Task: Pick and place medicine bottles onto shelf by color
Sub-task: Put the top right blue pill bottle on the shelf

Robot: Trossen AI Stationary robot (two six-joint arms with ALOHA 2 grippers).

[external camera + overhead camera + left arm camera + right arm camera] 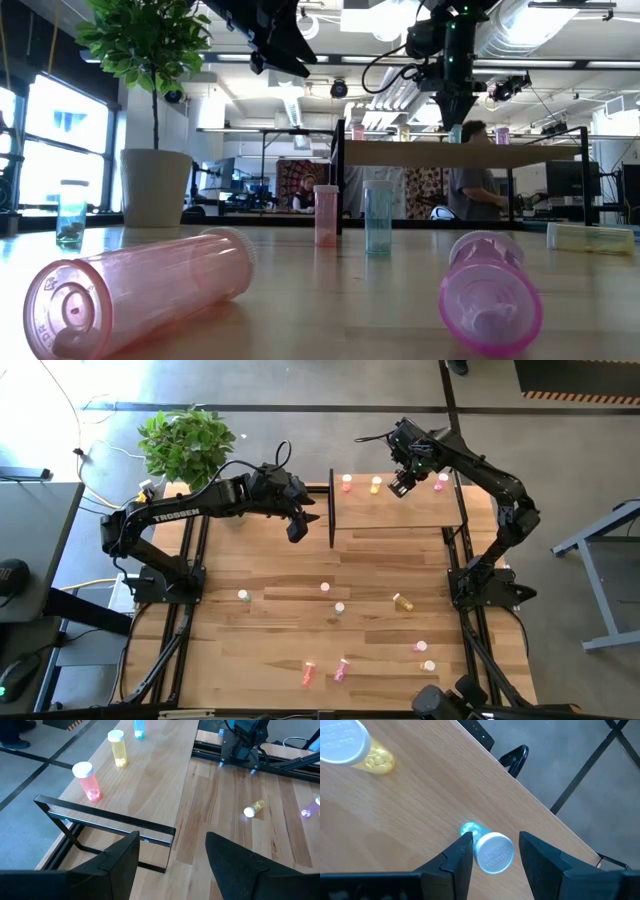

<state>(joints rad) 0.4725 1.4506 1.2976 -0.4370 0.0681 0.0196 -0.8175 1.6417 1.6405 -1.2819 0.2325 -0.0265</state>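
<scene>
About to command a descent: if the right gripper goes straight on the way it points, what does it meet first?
Probably the blue bottle standing on the shelf: the right gripper has its open fingers either side of the white cap. Height above it is unclear.

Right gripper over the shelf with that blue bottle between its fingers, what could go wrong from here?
1. The blue bottle stands near the shelf edge; a nudge from the right gripper on retreat might tip it off.
2. The yellow bottle stands close by and could be clipped.
3. The left gripper, open, hovers by the shelf's black frame; a low move may strike it.
</scene>
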